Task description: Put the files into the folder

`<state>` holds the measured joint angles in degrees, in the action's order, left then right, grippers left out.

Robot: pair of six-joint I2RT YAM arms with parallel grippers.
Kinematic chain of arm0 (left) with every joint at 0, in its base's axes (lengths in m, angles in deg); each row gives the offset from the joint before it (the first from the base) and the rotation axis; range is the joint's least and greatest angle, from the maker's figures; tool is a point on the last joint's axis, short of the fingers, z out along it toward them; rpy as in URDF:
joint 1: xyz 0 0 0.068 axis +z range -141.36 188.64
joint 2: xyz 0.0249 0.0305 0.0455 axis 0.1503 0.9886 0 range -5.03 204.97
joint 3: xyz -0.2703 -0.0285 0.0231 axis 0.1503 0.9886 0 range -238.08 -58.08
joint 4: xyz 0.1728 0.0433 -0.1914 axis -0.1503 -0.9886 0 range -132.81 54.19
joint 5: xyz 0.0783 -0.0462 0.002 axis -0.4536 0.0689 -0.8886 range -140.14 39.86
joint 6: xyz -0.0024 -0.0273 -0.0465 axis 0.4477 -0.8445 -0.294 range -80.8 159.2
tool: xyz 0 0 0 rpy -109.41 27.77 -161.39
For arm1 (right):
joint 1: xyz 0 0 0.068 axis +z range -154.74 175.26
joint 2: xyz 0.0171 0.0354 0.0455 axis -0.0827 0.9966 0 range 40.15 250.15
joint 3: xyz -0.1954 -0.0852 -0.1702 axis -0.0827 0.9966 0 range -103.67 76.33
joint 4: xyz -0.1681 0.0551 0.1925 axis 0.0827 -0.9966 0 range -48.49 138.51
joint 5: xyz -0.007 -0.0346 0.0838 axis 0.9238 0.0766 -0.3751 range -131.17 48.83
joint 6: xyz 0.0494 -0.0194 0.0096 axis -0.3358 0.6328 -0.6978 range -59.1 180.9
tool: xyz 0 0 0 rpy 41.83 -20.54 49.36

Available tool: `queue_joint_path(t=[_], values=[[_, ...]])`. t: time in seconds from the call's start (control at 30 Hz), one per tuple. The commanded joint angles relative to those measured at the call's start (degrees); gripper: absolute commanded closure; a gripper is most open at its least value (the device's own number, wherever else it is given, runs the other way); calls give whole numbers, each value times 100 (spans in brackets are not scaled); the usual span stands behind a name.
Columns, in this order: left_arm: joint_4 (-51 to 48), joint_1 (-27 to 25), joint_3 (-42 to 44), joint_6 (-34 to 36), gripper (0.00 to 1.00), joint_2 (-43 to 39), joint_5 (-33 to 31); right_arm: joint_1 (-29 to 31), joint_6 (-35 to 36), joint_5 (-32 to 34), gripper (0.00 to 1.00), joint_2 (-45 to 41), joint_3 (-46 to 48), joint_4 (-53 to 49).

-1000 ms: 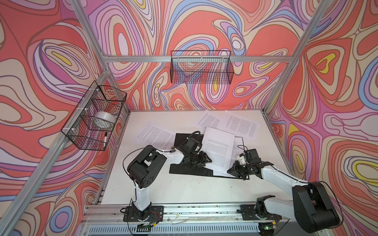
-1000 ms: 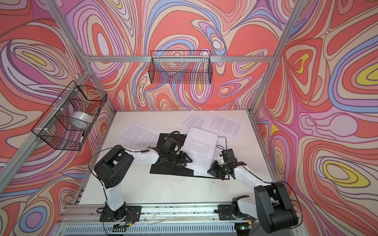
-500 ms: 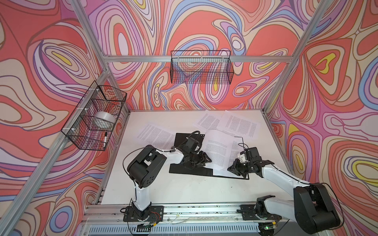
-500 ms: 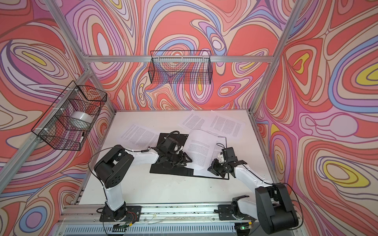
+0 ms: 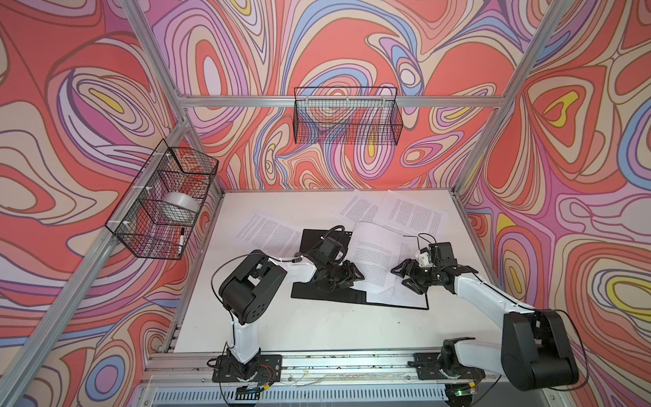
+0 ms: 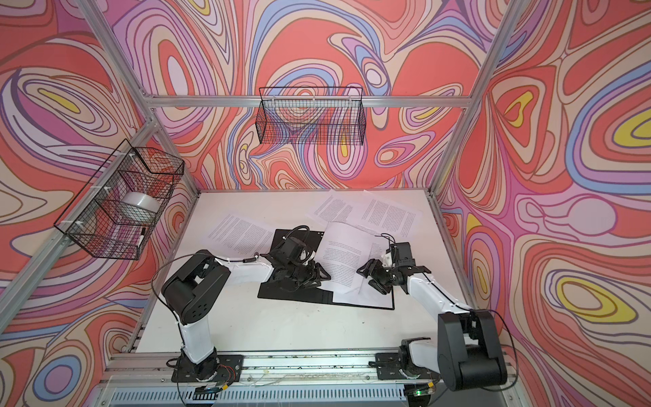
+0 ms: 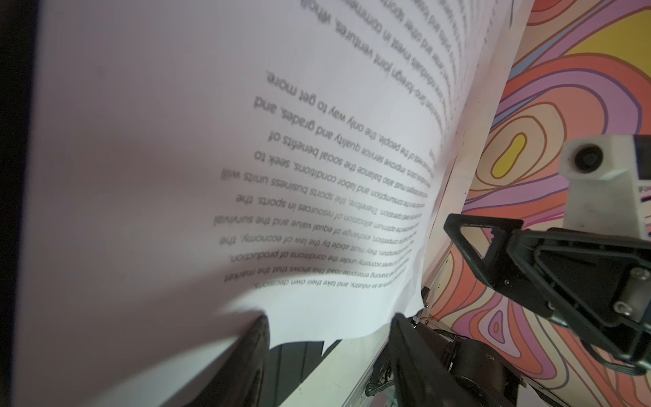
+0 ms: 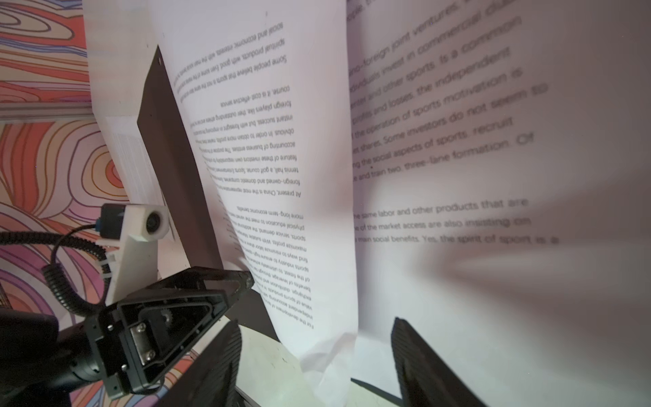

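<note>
Files lie in three places on the table [image 5: 281, 324]. At ten o'clock from the folder [image 5: 311, 294], which lies open with its black inside up, one sheet [image 5: 267, 234] rests flat, its corner just beside the folder.

The left gripper [image 5: 352, 278] sits low over the folder's black half. Its jaws are apart with nothing clamped, and one fingertip [image 8: 229, 282] is at the edge of a bowed sheet [image 5: 373, 257]. That sheet arches over the folder's right half, with another sheet [image 5: 398, 299] flat beneath it.

At its three o'clock edge the right gripper [image 5: 400, 276] stands wide open. The sheet's crumpled corner [image 8: 331, 352] lies between the fingers, unheld. Two more sheets [image 5: 415, 215] overlap at one o'clock.

Such paper is probably light, limp and slippery sheet on sheet, and it creases easily. A shallow pinch at a free edge or corner looks safest.
</note>
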<state>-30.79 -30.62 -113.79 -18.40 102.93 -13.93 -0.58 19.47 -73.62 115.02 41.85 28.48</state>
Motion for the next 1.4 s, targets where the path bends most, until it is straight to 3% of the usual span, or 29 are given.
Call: queue_joint_path(t=[0.0, 0.37, 0.7, 0.8, 1.1, 1.37], values=[[-679, 95, 286, 71, 45, 207, -501, -63, 91, -227, 26, 364, -186, 356], [-719, 95, 270, 109, 45, 201, -483, -144, 52, -642, 26, 1246, -264, 1364], [-803, 95, 262, 171, 45, 216, -482, -302, 216, -893, 30, 1517, -504, 1819], [-810, 95, 255, 184, 45, 208, -474, -337, 241, -1030, 36, 1619, -556, 2040], [-859, 95, 209, 232, 45, 243, -475, -337, 97, -1455, 68, 1810, -532, 2820], [-878, 112, 130, 250, 45, 252, -443, -339, 161, -1397, 80, 2001, -508, 2926]])
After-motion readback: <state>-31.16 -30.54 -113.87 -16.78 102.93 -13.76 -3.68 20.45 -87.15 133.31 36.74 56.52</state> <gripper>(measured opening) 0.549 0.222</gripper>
